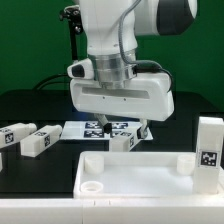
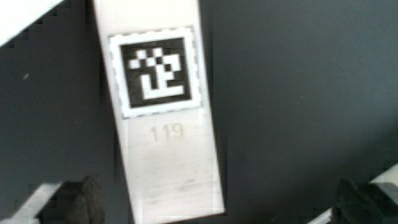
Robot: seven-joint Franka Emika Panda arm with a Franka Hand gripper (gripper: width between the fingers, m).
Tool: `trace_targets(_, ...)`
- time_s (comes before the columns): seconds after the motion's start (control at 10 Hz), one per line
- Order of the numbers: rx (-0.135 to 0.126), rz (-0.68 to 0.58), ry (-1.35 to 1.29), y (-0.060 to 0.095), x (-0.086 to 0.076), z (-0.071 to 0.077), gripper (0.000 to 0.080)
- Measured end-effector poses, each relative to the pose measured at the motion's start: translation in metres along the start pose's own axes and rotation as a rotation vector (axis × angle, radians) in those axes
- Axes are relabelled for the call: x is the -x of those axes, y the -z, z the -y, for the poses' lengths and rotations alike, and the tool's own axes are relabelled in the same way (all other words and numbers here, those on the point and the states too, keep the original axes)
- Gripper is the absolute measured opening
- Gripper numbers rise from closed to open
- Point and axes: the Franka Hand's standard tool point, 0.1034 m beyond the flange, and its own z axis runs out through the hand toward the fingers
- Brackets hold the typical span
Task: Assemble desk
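Wide-spread gripper (image 2: 217, 203) straddles lying white square-section plastic leg (image 2: 166, 120); bare black table (image 2: 302, 90) either flank, fingers (image 2: 71, 203) clear. Foreground: large white flat plastic tabletop (image 1: 130, 175) bars way; upright white tagged leg (image 1: 208, 150) blocks exterior view's right.

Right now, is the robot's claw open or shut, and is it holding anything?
Gripper: open, holding nothing, just above a white leg.

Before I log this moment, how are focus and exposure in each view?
Exterior view: evenly lit, but the white tabletop nearly washes out, edges soft. Wrist view: the leg and its tag are legible though soft; the two fingertips beside it are dark and blurred.
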Motion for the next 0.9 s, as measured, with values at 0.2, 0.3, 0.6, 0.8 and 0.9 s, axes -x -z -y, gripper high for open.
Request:
trace_targets(0.2,0.002,0.004,0.004,0.0,0.001,0.0,0.0649)
trace_targets(0.3,0.003,0.01,0.008,0.0,0.002,0.0,0.0649)
trace_targets(0.6,0.044,0.203,0.078,0.007,0.013,0.006,0.0649)
trace_targets(0.8,0.068,0.279,0.133,0.015,0.012,0.009,0.0649)
trace_targets(0.9,0.076,0.346,0.117,0.014,0.01,0.006,0.0649)
